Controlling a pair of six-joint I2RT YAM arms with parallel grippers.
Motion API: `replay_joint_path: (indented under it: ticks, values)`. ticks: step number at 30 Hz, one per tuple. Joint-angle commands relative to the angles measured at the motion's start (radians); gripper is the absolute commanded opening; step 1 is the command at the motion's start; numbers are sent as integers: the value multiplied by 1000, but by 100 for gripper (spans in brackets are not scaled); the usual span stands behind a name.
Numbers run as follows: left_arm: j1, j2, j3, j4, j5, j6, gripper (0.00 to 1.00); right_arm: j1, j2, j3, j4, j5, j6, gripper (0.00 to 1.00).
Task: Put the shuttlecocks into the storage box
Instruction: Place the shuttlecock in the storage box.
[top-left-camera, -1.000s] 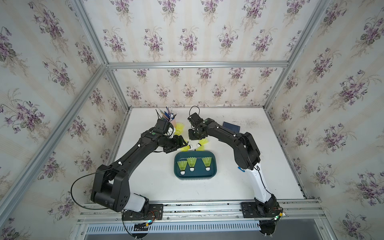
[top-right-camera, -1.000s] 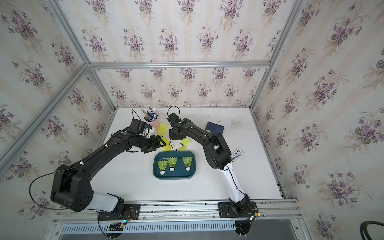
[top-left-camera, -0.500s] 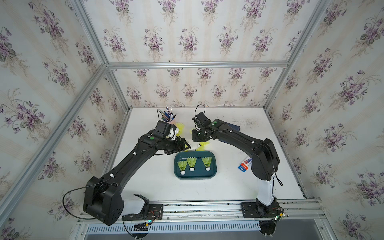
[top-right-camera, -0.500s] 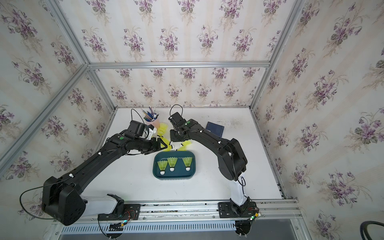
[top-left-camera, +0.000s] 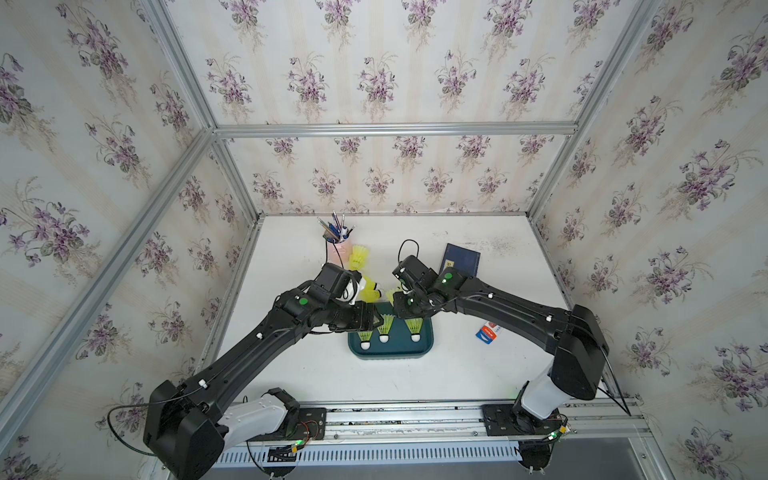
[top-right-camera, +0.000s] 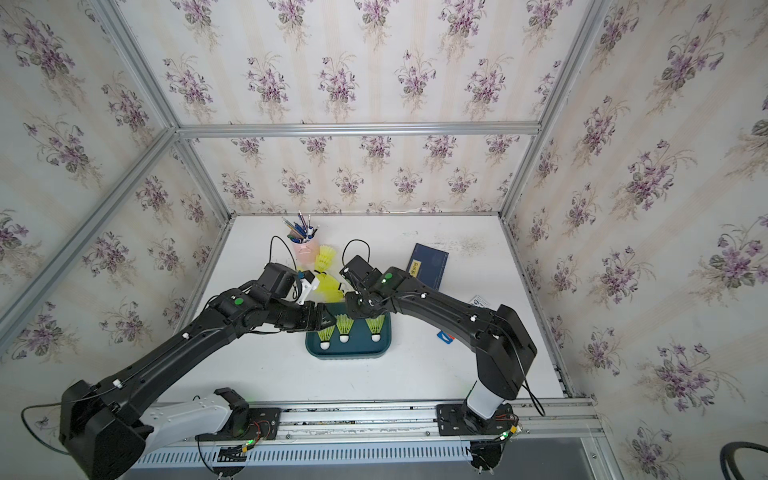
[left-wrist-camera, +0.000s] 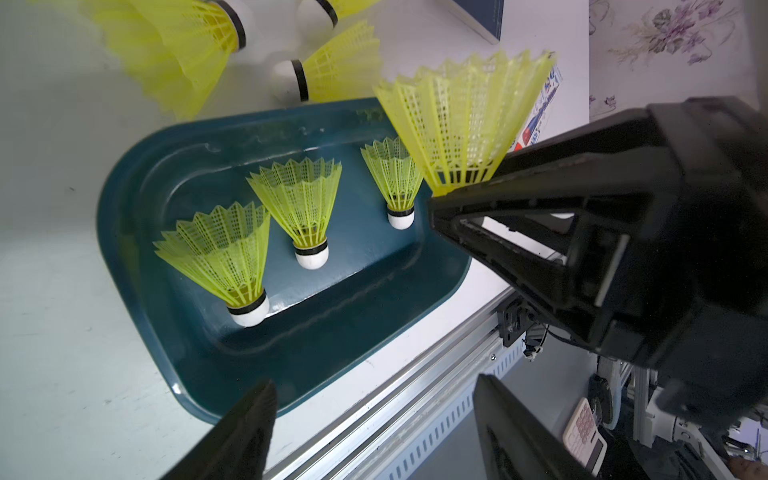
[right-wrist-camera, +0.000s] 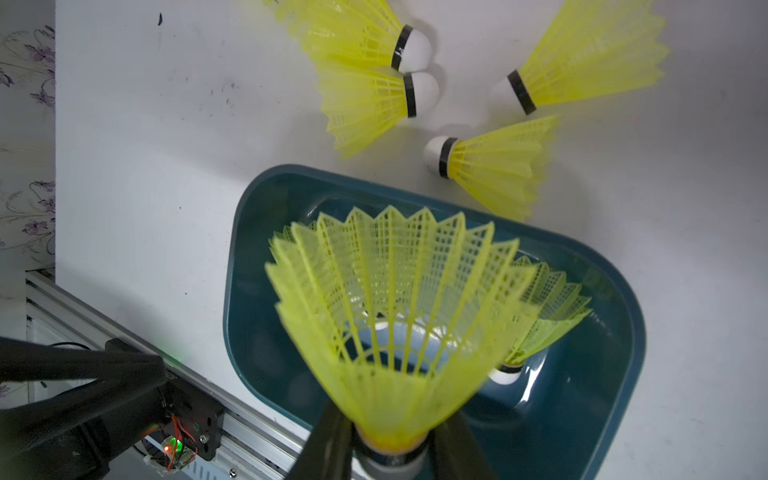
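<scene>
One pink pen cup (top-left-camera: 337, 249). One dark teal rounded plastic tray (top-left-camera: 390, 354). Inside it, three neon yellow-green plastic shuttlecocks (left-wrist-camera: 299, 203); one more held aloft; four loose alongside; roughly two by the cup, total unsure. One flat navy book (top-left-camera: 461, 259). One red-white-blue packet (top-left-camera: 487, 332). Two black robot arms (top-left-camera: 257, 345).

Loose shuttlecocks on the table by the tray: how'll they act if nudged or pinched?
Lying sideways, the loose shuttlecocks are cones: a nudge probably rolls them in an arc. Their lattice skirts look light and springy, likely flexing if pinched. The right gripper grips one at the base, probably stiffer.
</scene>
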Motion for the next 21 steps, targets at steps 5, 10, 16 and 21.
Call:
replay_joint_path:
  ticks: [5, 10, 16, 21]
  values:
    - [-79, -44, -61, 18, -74, -42, 78, 74, -77, -128, 17, -21, 104, 22]
    - [-128, -64, -103, 48, -107, -65, 78, 87, -84, -185, 54, -39, 136, 22]
    - [-182, -67, -139, 72, -150, -80, 78, 88, -68, -222, 93, -47, 160, 22]
    - [-212, -79, -164, 95, -177, -104, 78, 88, -51, -244, 128, -54, 182, 22]
